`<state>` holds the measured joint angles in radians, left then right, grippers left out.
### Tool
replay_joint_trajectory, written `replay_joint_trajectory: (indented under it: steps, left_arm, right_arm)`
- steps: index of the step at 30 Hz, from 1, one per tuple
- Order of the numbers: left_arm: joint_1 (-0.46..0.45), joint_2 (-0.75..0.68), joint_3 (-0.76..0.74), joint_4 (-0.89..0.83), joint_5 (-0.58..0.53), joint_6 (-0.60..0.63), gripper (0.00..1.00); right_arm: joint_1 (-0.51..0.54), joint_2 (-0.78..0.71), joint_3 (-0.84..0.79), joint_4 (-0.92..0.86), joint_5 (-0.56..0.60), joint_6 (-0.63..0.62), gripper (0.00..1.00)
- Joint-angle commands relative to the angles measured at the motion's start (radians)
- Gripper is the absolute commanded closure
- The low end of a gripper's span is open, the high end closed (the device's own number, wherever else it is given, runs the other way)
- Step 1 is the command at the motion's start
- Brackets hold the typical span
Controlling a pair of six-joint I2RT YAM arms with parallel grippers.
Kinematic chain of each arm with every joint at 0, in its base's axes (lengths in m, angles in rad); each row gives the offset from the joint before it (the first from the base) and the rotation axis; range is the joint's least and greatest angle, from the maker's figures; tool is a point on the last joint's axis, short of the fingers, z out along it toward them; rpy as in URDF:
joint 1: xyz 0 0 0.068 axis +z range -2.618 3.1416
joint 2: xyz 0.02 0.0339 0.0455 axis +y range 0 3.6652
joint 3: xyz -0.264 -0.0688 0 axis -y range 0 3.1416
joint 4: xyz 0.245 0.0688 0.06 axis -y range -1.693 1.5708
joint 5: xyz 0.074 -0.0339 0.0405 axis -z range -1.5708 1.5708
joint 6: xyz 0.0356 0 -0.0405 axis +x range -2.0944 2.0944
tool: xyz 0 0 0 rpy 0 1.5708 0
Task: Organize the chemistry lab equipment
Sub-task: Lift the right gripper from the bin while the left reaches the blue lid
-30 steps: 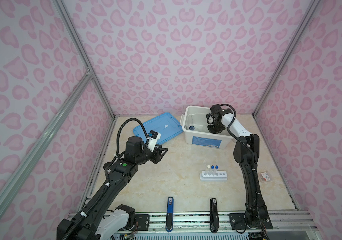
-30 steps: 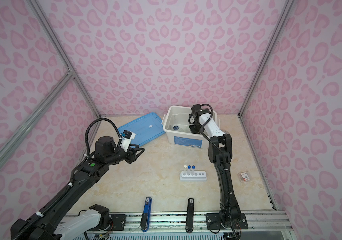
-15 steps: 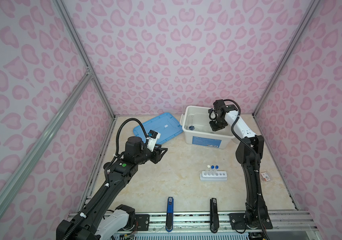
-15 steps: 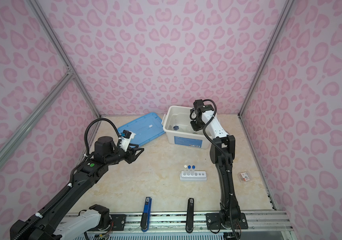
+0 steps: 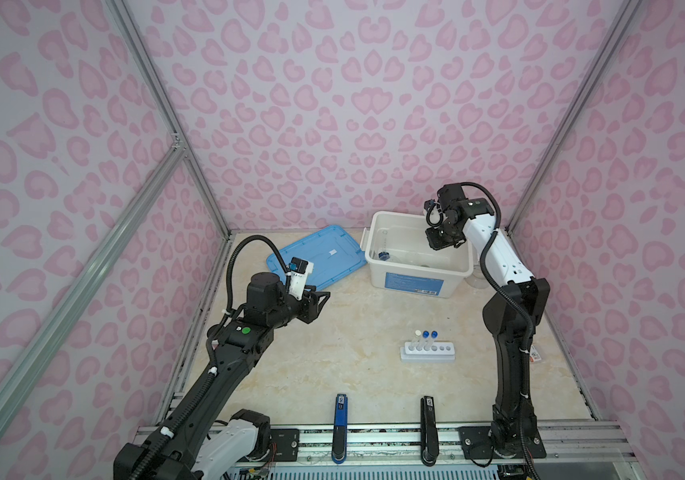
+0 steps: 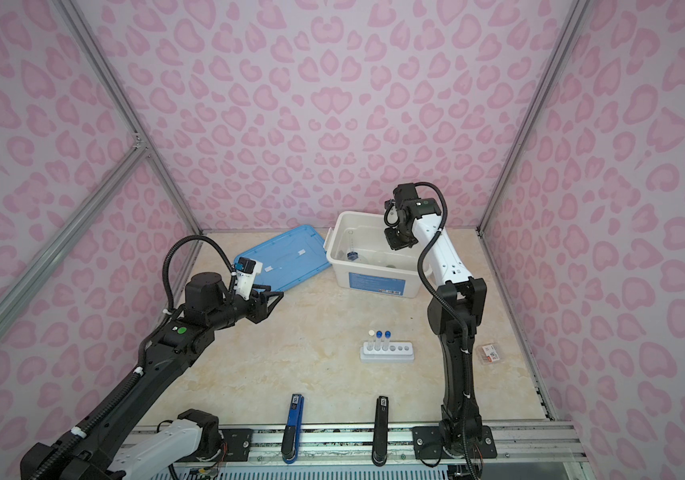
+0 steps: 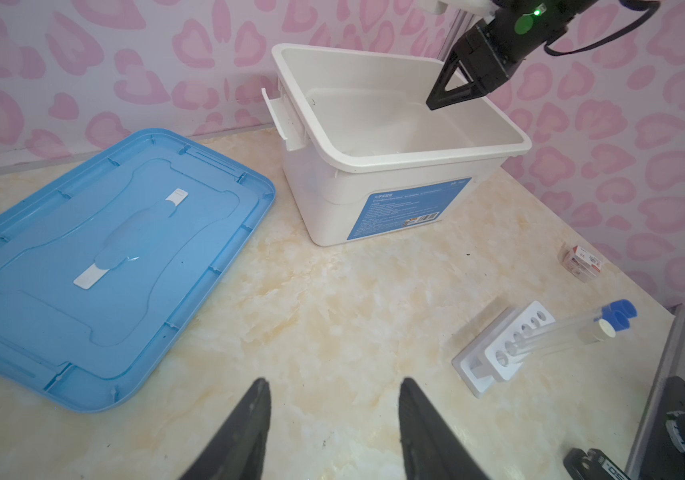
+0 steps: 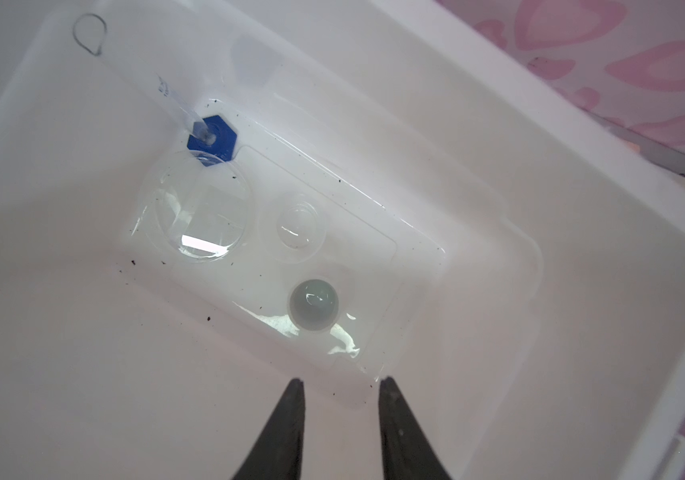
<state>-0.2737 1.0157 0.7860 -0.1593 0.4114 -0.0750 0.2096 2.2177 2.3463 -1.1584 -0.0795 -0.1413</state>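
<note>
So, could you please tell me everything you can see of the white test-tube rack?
The white rack is a low plastic-looking block with one row of six holes on a wider base. It sits flat on the marbled tabletop. Three capped tubes stand in holes at one end, one white-capped, two blue-capped; three holes are empty. Nothing else touches it.

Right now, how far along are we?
Done: blue-based clear cylinder, clear round dish, small white cup sit in the white plastic bin. In hand: nothing; left pincer and right pincer open, empty. Remaining: white six-hole rack with three capped clear tubes, outside; blue lid off.
</note>
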Motion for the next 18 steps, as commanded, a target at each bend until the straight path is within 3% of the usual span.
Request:
replay_joint_trajectory:
  steps: [1, 7, 11, 18]
  left_arm:
    - [0.03, 0.006, -0.005, 0.041, -0.014, -0.046, 0.47]
    - [0.112, 0.067, 0.017, 0.05, -0.082, -0.169, 0.45]
    - [0.158, 0.145, 0.086, -0.004, -0.176, -0.308, 0.45]
    - [0.212, 0.27, 0.171, -0.111, -0.336, -0.418, 0.46]
  right_arm:
    - [0.003, -0.043, -0.035, 0.011, -0.008, 0.011, 0.67]
    - [0.017, -0.209, -0.229, 0.128, -0.064, 0.023, 0.64]
    - [0.031, -0.322, -0.364, 0.206, -0.088, 0.041, 0.62]
    - [0.048, -0.506, -0.597, 0.375, -0.092, 0.076, 0.61]
